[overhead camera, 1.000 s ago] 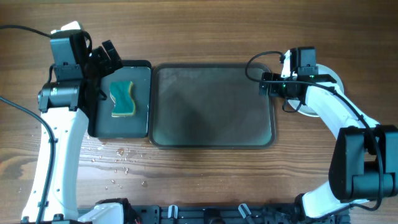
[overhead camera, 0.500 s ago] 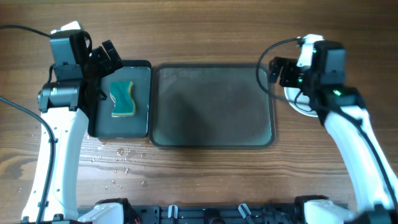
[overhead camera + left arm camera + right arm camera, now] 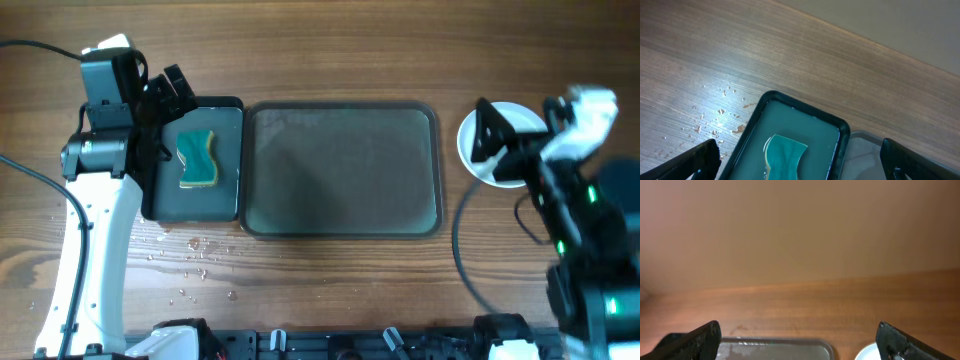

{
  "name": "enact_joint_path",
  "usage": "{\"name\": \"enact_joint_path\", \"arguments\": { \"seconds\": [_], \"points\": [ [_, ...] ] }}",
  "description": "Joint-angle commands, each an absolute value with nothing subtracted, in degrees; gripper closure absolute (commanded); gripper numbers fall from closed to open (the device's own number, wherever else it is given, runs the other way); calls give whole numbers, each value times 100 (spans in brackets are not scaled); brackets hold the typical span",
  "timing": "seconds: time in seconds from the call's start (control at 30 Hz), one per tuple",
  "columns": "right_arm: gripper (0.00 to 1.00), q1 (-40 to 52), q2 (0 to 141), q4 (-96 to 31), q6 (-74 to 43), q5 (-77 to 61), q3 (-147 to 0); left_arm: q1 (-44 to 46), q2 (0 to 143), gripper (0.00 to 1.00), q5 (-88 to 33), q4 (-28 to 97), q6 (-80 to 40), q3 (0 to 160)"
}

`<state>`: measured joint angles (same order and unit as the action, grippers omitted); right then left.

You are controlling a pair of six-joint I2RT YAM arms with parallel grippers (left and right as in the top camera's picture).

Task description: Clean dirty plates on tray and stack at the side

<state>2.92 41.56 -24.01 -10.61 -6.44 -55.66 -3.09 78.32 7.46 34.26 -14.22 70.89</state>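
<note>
**Overhead.**
- Right gripper [image 3: 486, 133]: over the last second it drew back from the right rim of the grey-green tray [image 3: 340, 170] toward the right of the frame. We logged it above the white plates [image 3: 467, 150], jaws spread wide, nothing held.
- Plates: off the tray, on the wood just right of it. They showed as one round outline, so we could not count the stack.
- Tray: bare. We judged the task done or very nearly so.
- Left gripper [image 3: 172, 88]: unmoved at upper left, wide open and empty, beside the black tray [image 3: 228, 108] that held the green sponge [image 3: 197, 160].
- Room: clear wood along the top edge and at lower right. Water droplets [image 3: 195, 250] lay at lower left. The two trays' rims sat just beside each other.

**Left wrist.**
- Fingers [image 3: 692, 162] stood at the bottom corners, far apart, gripping nothing.
- The sponge [image 3: 785, 152] lay below and between them in the black tray [image 3: 805, 107].
- A corner of the grey-green tray [image 3: 865, 145] showed at lower right.
- Droplets [image 3: 715, 110] lay left of the black tray's rim.

**Right wrist.**
- Fingers [image 3: 695, 341] stood at the bottom corners, wide and empty.
- The tray's rim [image 3: 775, 347] sat at bottom centre.
- A sliver of plate [image 3: 870, 353] showed at bottom right.
- Open wood ran beyond.
</note>
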Motion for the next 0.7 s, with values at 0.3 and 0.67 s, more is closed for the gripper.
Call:
{"name": "enact_joint_path", "arguments": {
  "seconds": [0.3, 0.67],
  "points": [
    [0, 298, 1608, -1114, -1035, -346, -2877, -329, 7850, 0, 757, 3406, -1431, 7116],
    [0, 294, 14, 725, -1052, -320, -1109, -329, 7850, 0, 757, 3406, -1431, 7116]
  ]
}}
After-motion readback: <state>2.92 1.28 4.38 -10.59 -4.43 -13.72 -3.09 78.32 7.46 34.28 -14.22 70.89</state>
